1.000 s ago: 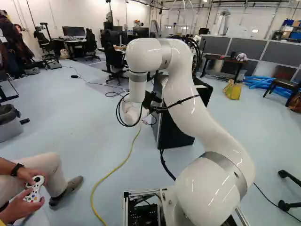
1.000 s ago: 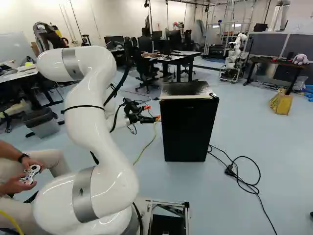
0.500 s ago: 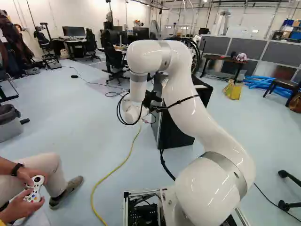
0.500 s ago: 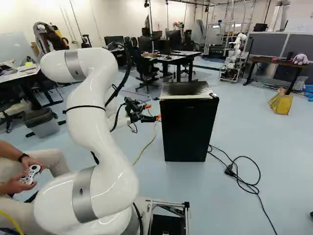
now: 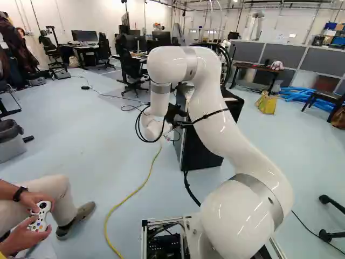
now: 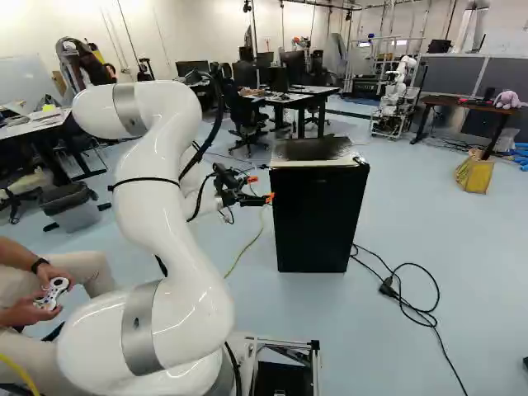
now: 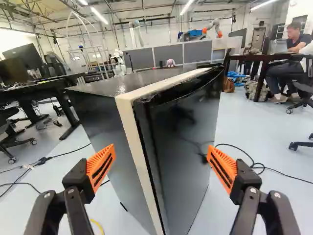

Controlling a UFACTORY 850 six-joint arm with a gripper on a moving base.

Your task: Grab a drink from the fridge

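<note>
Black mini fridge (image 6: 318, 219), pale trim, glossy door (image 7: 183, 147) closed, upright

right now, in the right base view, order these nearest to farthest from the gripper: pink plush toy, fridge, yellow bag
1. fridge, just ahead of the gripper
2. yellow bag, at the view's right
3. pink plush toy, on the dark table beyond the bag

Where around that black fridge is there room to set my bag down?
The fridge's top looks bare. In the right base view, bare floor shows between the fridge, the yellow bag and the looped black cable. It's crowded at the fridge's left edge there: the open gripper is close by.
</note>
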